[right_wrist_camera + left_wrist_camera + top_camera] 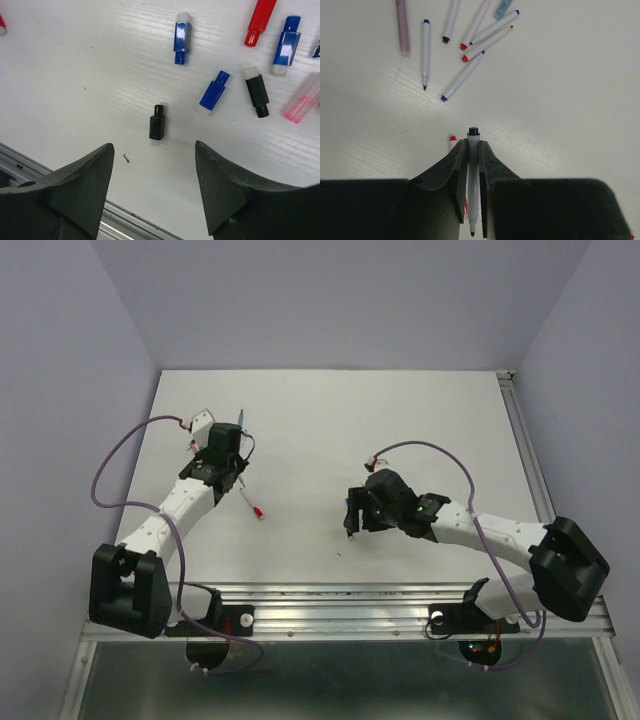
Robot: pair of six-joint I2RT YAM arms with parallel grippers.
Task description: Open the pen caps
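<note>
Left pincer [472, 144] pinches a pen [473, 172] mid-barrel, right pincer [154, 147] spread over a loose black cap [157, 122]: probably light, stiff, slick, best gripped across its flat sides.

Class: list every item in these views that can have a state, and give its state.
left end effector: shut on the held pen
held pen: gripped, cap off, nib bare
right end effector: open, empty
black cap: off its pen, lying loose on the table
other caps: off, lying loose, but for one red cap still on its pen
loose pens: lying flat, uncapped but for one with its red cap still on
</note>
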